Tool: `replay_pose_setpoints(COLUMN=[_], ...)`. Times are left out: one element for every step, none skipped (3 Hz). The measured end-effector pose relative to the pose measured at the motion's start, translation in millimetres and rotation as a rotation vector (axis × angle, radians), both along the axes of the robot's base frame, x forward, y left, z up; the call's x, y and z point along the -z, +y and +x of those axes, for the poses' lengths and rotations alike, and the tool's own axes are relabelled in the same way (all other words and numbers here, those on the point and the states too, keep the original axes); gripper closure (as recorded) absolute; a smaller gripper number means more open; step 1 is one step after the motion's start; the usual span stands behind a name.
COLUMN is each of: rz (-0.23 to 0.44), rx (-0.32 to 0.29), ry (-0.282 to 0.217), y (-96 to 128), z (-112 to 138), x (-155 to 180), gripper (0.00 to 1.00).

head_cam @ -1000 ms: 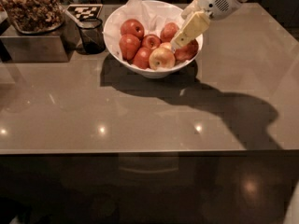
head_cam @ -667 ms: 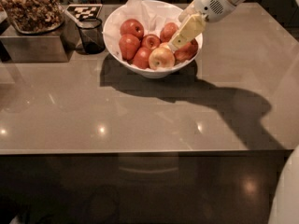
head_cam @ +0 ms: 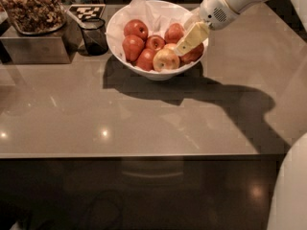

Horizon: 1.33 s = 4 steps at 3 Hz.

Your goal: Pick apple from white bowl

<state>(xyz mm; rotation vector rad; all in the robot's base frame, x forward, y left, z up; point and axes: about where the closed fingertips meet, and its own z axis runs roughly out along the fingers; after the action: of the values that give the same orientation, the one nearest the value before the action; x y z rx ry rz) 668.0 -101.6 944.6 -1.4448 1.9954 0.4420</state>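
The white bowl (head_cam: 116,41) stands at the back middle of the counter, lined with crumpled white paper and holding several apples. A deep red apple (head_cam: 195,53) lies at the bowl's right side, partly hidden by my gripper. A yellow-pink apple (head_cam: 165,60) lies at the front, with smaller red apples (head_cam: 135,28) to the left. My gripper (head_cam: 188,41) reaches in from the upper right and hangs low over the bowl's right part, between the yellow-pink apple and the deep red one.
A small dark glass cup (head_cam: 94,36) stands just left of the bowl, with a black-and-white tag (head_cam: 86,11) behind it. A metal box topped with a clear jar of brown snacks (head_cam: 32,8) is at the far left. The counter's front edge (head_cam: 144,155) runs across the view.
My gripper has moved a little down and left, deeper over the bowl's right side. The apples and bowl have not shifted.
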Motion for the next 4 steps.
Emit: replay_pose_setpoints(rz=[-0.006, -0.030, -0.049, -0.059], rx=[0.004, 0.013, 0.015, 0.017], ry=[0.003, 0.017, 0.029, 0.037], y=[-2, -9, -11, -10], z=[1, 1, 2, 6], x=[3, 11, 19, 26], gripper=[0.29, 0.30, 0.31, 0.33])
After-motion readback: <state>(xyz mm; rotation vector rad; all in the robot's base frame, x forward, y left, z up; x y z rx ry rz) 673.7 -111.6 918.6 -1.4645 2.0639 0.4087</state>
